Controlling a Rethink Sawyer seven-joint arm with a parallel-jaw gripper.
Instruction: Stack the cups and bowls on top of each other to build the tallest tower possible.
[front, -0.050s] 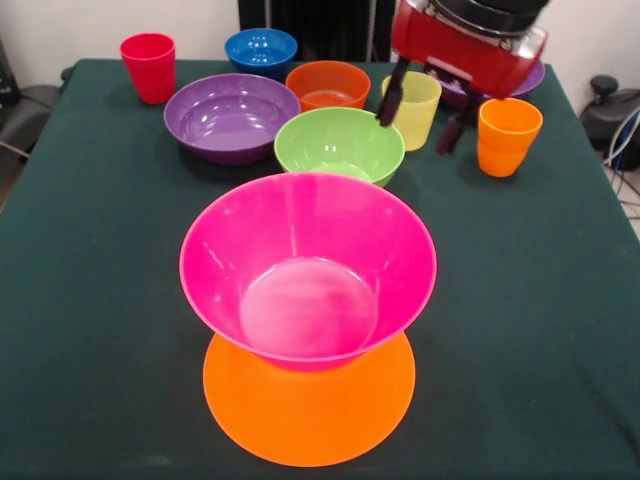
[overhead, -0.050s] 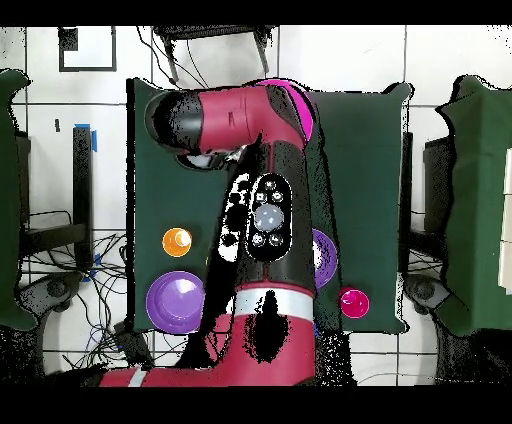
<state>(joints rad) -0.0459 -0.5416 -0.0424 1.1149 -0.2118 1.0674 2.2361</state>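
Observation:
The tower stands at the table's front: a hot pink bowl (front, -0.050s: 308, 270) sits upright on an upturned orange bowl (front, -0.050s: 309, 405). Behind it are a lime green bowl (front, -0.050s: 340, 145), a purple bowl (front, -0.050s: 232, 117), a small red-orange bowl (front, -0.050s: 328, 85) and a blue bowl (front, -0.050s: 261, 50). The red cup (front, -0.050s: 148, 67) is at the back left, and the orange cup (front, -0.050s: 508, 136) at the right. My gripper (front, -0.050s: 413, 136) is open, with one dark finger on each side of the pale yellow cup (front, -0.050s: 415, 105). A second purple bowl (front, -0.050s: 533, 78) peeks out behind the gripper's red body.
From above, the arm (overhead, -0.050s: 270, 220) hides most of the table. The orange cup (overhead, -0.050s: 177, 240), one purple bowl (overhead, -0.050s: 175, 300), the red cup (overhead, -0.050s: 352, 301) and part of the other purple bowl (overhead, -0.050s: 324, 255) show beside it. Dark green cloth (front, -0.050s: 520, 300) covers the table.

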